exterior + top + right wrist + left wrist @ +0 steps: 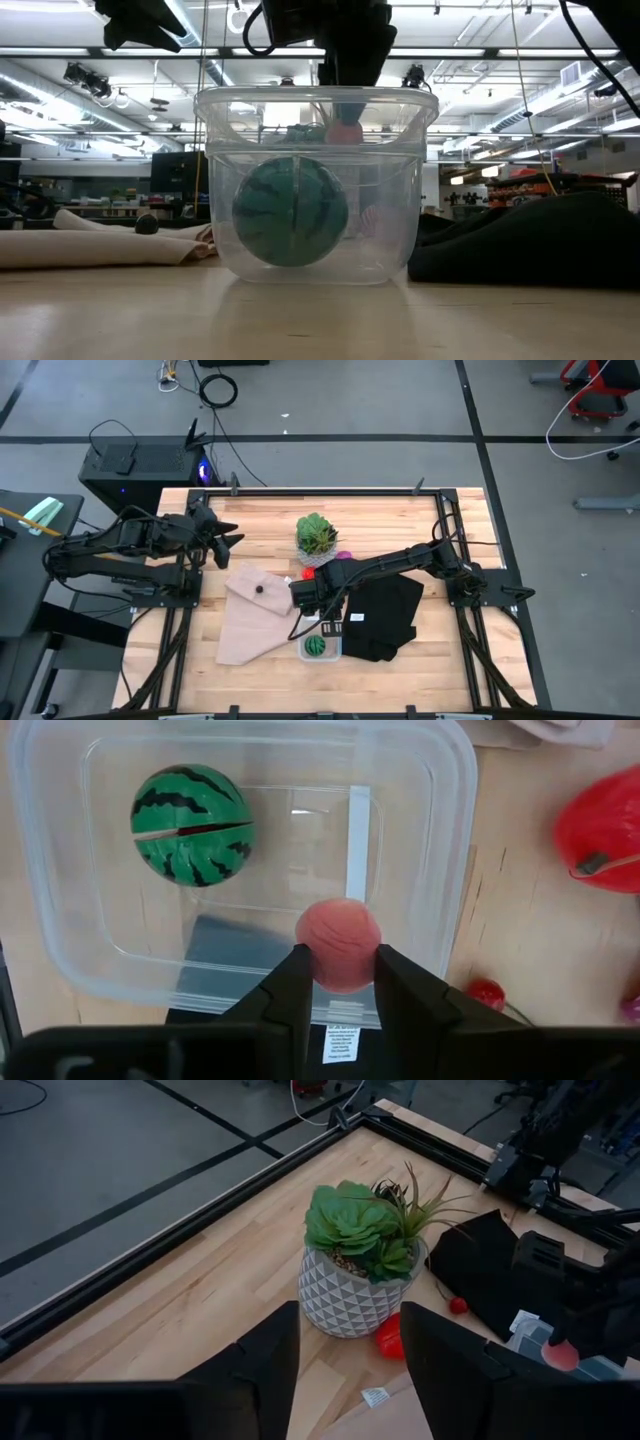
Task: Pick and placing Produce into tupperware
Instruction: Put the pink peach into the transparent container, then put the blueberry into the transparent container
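Note:
The clear tupperware (420,780) stands on the table near its front edge, and a dark green striped ball (192,823) rests on its floor. My right gripper (338,972) hangs over it, pointing down, shut on a small pink-red ball (338,942). A red piece (600,830) and a tiny red piece (487,992) lie on the wood beside the container. A magenta piece (343,555) sits by the plant. My left gripper (350,1370) waits open and raised at the table's left, facing the potted plant (360,1270). My right gripper pinches the pink-red ball by two opposite sides (316,956) between its two fingers. The fingers come from above, pointing down. The ball is lifted clear, over the tupperware's edge (300,1005) and close to rim height (345,132).
A tan cloth (255,615) lies left of the tupperware with a small dark piece (259,588) on it. A black cloth (385,615) lies to the right. The spiky green plant in a white pot (316,538) stands behind them. Bare wood lies at the table's front.

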Tool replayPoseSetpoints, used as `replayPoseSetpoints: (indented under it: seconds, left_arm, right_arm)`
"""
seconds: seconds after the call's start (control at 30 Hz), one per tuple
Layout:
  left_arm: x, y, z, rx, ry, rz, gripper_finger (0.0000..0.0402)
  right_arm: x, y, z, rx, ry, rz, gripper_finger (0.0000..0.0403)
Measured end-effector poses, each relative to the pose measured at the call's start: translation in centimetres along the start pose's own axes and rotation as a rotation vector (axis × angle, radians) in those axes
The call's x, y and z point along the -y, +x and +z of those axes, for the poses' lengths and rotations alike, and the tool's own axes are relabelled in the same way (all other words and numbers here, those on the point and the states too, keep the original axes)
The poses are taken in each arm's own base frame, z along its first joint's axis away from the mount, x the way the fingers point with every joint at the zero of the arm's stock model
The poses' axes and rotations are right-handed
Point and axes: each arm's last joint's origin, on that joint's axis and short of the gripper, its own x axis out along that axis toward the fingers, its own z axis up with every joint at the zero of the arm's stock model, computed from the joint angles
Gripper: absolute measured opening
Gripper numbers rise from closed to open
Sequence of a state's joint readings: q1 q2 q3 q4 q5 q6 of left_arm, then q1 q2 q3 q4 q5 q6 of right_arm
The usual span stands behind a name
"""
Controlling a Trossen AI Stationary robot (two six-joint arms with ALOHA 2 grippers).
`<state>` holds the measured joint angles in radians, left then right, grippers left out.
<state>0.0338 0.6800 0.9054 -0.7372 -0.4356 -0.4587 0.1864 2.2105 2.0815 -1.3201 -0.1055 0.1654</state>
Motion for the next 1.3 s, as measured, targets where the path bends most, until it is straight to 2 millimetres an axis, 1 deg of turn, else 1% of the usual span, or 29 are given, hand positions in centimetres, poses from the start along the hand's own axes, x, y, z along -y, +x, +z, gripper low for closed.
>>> replayPoseSetpoints:
  seconds: [0.37, 0.83, 1.1, 1.3]
  left_arm:
    - [0.0, -0.01, 0.01, 0.0, 0.0, 0.0, 0.0181]
    - [0.0, -0.01, 0.01, 0.0, 0.0, 0.0, 0.0186]
    - [0.0, -0.01, 0.01, 0.0, 0.0, 0.0, 0.019]
    - [0.0, -0.01, 0.01, 0.0, 0.0, 0.0, 0.019]
  right_arm:
    - [0.0, -0.02, 0.0, 0.0, 0.015, 0.0, 0.0134]
    - [0.0, -0.05, -0.01, 0.001, 0.015, 0.001, 0.0141]
    - [-0.04, -0.05, -0.02, -0.001, 0.011, 0.011, 0.0171]
    - [-0.04, -0.05, -0.02, -0.001, 0.011, 0.011, 0.0179]
